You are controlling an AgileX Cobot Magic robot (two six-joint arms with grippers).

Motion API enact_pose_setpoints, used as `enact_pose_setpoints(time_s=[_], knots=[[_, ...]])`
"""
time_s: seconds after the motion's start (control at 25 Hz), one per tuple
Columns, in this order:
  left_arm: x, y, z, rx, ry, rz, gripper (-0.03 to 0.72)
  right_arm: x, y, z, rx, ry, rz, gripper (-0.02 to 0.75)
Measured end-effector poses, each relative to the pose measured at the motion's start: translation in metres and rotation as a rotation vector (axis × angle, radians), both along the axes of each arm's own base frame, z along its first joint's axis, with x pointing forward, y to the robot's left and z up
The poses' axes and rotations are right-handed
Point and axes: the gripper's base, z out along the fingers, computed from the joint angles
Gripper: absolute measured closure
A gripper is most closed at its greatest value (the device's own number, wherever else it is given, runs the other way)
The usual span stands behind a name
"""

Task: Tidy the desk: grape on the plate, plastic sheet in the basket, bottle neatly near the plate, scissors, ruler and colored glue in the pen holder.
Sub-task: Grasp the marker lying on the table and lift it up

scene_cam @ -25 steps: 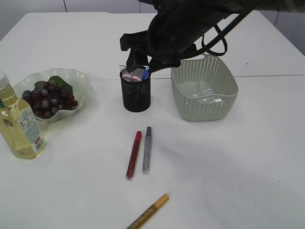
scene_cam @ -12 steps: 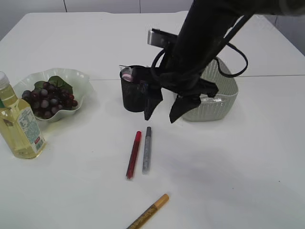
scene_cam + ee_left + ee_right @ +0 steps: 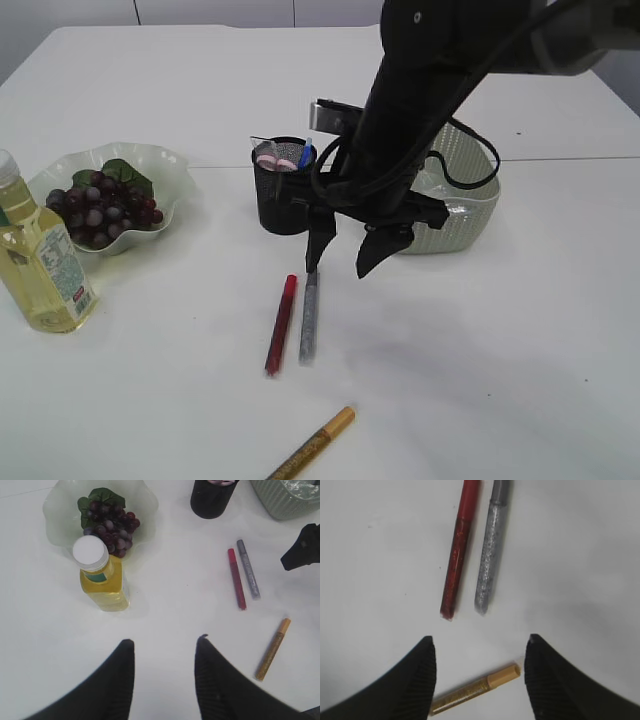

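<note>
A: Exterior view first. How far along does the tidying look?

B: Mostly done, I'd judge. The grapes (image 3: 100,212) sit on the plate (image 3: 172,160), the oil bottle (image 3: 40,262) stands just beside it, and a clear plastic sheet (image 3: 432,188) lies in the basket (image 3: 470,210). The pen holder (image 3: 285,190) already has pink handles and something blue in it; whether the ruler is there too, I cannot tell.

A: And what's left?

B: Three glitter glue pens lie on the worktop (image 3: 500,380): the red glue pen (image 3: 281,323) and the silver glue pen (image 3: 309,312) side by side in front of the pen holder, and the gold glue pen (image 3: 311,443) nearer the front edge, apart from them.

A: The pincers?

B: The right pincer (image 3: 342,250) hangs spread and empty, low over the top end of the silver pen. The left pincer (image 3: 164,650) is also spread and empty, held high over bare worktop near the bottle.
</note>
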Motion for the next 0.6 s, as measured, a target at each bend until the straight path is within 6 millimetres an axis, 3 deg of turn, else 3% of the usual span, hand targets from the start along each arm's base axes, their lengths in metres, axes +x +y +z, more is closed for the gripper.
enact_pose_setpoints(time_s=[0.32,0.6], knots=[[0.000,0.000,0.000,-0.004,0.003,-0.002,0.391,0.010,0.009,-0.025,-0.076,0.017,-0.077,0.321],[0.000,-0.001,0.000,-0.005,0.003,-0.002,0.391,0.034,0.021,-0.040,-0.146,0.037,-0.119,0.321]])
